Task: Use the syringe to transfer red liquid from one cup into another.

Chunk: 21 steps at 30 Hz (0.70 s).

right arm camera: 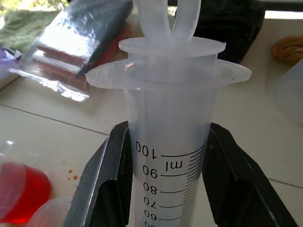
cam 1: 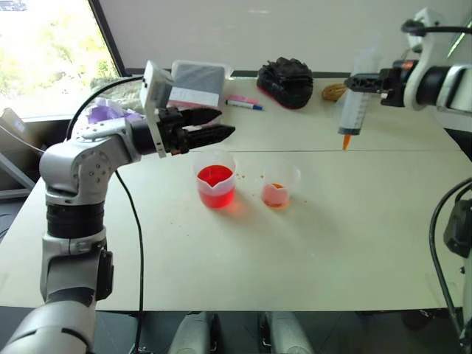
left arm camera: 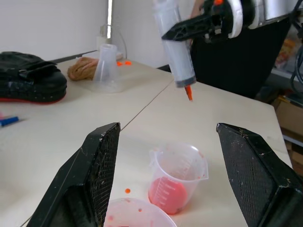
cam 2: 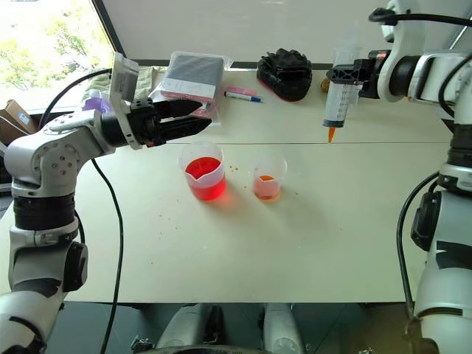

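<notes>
Step in hand: I judge a carry between cups; my right hand (cam 1: 366, 80) holds the syringe (cam 1: 352, 110) upright in the air, orange tip down, well clear of both cups. Both cups already hold red liquid (cam 1: 216, 186).

Head views: The spouted cup (cam 1: 215, 179) sits near the middle of the surface (cam 1: 332, 243), and the smaller plain cup (cam 1: 279, 186) lies at its 3 o'clock, apart from it, with only a shallow orange layer. The syringe hangs at about 1 o'clock from the plain cup, well apart. My left hand (cam 1: 221, 125) hovers at 12 o'clock of the spouted cup, fingers spread, holding nothing. A marker (cam 1: 243, 105), a black glove (cam 1: 285, 80) and a plastic packet (cam 1: 195, 85) lie toward the far edge.

Left wrist view: My own two fingers (left arm camera: 94, 165) stand wide apart and empty, framing the plain cup. Here I see the syringe tip high above the surface, and an upturned clear flask (left arm camera: 107, 68) that the head views barely give.

Right wrist view: The fingers (right arm camera: 106, 179) are clamped on the barrel just under the flange; the plunger looks pressed nearly home, so I judge the barrel about empty.

Next move: Probably bring the tip down into the spouted cup, keeping it vertical and centred, then draw.
</notes>
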Each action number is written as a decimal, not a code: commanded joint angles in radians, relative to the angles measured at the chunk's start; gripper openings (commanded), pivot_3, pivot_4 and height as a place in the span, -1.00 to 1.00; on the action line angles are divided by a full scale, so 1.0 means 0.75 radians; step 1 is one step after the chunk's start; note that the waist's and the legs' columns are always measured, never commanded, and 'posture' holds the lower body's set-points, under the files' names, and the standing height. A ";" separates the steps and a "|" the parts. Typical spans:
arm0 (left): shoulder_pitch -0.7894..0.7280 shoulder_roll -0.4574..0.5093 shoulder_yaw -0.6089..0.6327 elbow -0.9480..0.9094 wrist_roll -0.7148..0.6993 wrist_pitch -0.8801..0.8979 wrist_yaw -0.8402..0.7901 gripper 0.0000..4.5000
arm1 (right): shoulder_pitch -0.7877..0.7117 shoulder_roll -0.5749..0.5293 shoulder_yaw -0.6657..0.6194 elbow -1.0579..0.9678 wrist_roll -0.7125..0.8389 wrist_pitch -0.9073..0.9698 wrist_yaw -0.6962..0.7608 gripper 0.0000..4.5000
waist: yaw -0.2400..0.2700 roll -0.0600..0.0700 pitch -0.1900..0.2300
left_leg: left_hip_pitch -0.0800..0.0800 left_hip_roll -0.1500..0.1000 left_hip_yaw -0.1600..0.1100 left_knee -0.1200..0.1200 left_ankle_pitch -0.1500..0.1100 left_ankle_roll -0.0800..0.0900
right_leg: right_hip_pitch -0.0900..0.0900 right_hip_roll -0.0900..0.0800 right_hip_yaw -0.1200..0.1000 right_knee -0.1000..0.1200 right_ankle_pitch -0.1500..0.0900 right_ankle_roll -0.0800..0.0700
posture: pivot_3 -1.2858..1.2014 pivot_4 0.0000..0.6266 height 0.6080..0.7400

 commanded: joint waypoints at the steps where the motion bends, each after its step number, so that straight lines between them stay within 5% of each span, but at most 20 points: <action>1: 0.073 0.018 0.061 -0.146 -0.057 0.017 0.069 0.50 | -0.064 -0.015 0.165 0.092 -0.080 0.081 0.157 -0.35 | 0.000 0.000 0.000 | 0.000 0.000 0.000 0.000 0.000 0.000 | 0.000 0.000 0.000 0.000 0.000 0.000 | 0.03 -0.52 1.00; 9: 0.191 0.033 0.137 -0.280 -0.150 0.059 0.232 0.50 | -0.027 0.060 0.376 0.273 -0.237 0.169 0.271 -0.35 | -0.004 0.000 0.000 | -0.001 0.000 0.000 0.000 0.000 0.001 | -0.001 -0.001 -0.001 0.000 0.000 0.000 | 0.03 -0.52 1.00; 21: 0.244 0.062 0.146 -0.349 -0.248 0.079 0.348 0.50 | 0.004 0.180 0.392 0.435 -0.382 0.170 0.287 -0.35 | -0.004 0.000 0.000 | 0.000 -0.001 0.000 0.000 0.001 -0.001 | -0.001 -0.002 -0.001 0.000 0.000 0.000 | 0.03 -0.52 1.00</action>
